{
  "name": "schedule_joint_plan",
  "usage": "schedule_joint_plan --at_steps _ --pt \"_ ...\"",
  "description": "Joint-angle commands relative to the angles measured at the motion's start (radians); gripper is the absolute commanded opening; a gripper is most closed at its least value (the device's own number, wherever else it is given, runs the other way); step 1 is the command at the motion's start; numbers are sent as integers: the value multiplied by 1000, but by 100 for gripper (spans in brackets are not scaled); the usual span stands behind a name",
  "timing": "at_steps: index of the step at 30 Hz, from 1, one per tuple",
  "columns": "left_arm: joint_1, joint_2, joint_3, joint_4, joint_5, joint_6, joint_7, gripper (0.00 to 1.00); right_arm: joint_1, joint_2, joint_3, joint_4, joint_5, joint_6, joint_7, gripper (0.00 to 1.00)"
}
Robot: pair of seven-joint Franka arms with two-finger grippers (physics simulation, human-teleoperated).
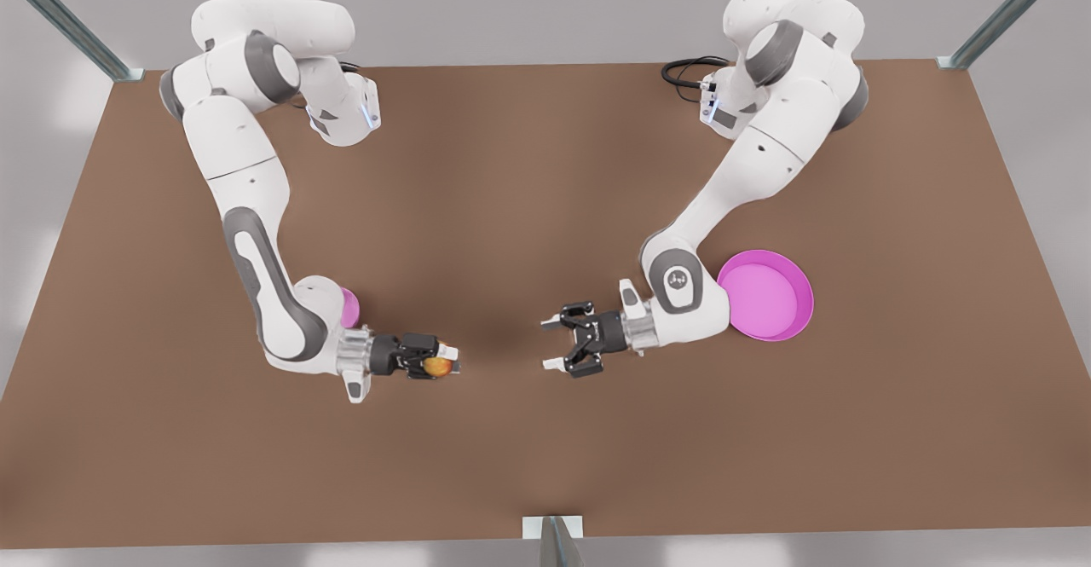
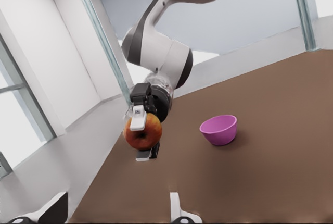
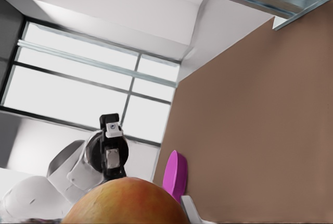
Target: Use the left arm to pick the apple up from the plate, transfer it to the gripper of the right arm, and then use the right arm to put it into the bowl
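The small red-orange apple (image 1: 438, 367) hangs above the table, and my right gripper (image 1: 443, 361) is shut on it, at the front view's left. The same apple (image 3: 125, 203) sits close between that gripper's fingers. Across a gap of bare table, my left gripper (image 1: 547, 344) stands open and holds nothing, facing the apple (image 2: 142, 132). The wide pink plate (image 1: 767, 294) lies behind the left arm's wrist with nothing on it, and shows edge-on as the plate (image 3: 175, 174). The small deep bowl (image 2: 219, 129) stands on the table beyond the right arm; the bowl (image 1: 349, 307) is mostly hidden behind that arm's wrist.
The brown table (image 1: 528, 192) runs wide between the two arm bases. Metal frame posts (image 1: 1006, 13) stand at the far corners and a bracket (image 1: 552, 533) sits at the near edge. A black cable (image 1: 686, 72) loops beside the left arm's base.
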Motion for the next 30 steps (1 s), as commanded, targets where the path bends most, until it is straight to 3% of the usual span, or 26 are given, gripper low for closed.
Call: schedule_joint_plan --at_steps 1,4,6,8,11,12,13,14,16,18,22,30 --pt "115 -64 3 -63 293 -203 -413 97 -44 -8 4 -11 -185 -81 8 58" --pt "327 -248 4 -17 985 -488 -956 100 -117 -83 5 -80 -369 -108 8 58" --pt "347 -342 21 58 1327 -657 -1336 100 -179 -95 5 -82 -504 -153 8 58" --pt "361 -380 62 99 1451 -800 -2012 100 -208 -123 5 -80 -601 -187 8 58" --pt "375 -469 125 101 1486 -849 -2400 100 -246 -175 5 -80 -831 -210 4 58" --pt "340 -515 196 83 1480 -835 -2427 100 -246 -198 5 -80 -897 -211 1 58" --pt "142 -624 458 -60 1391 -762 -2432 100 -246 -216 7 -82 -971 -211 -6 58" --pt "1 -716 599 -207 1380 -648 -2485 100 -246 -235 7 -82 -1023 -213 -9 58" --pt "-9 -750 601 -270 1378 -599 -2533 100 -257 -244 7 -88 -1127 -211 -54 59" --pt "-13 -687 599 -175 1380 -617 -2574 100 -257 -261 34 -102 -1216 -191 -69 59" --pt "-67 -696 596 -49 1380 -709 -2651 100 -257 -344 51 -223 -1276 -116 -71 61" --pt "-75 -687 599 -48 1381 -709 -2644 100 -254 -321 50 -300 -1359 46 -75 62"
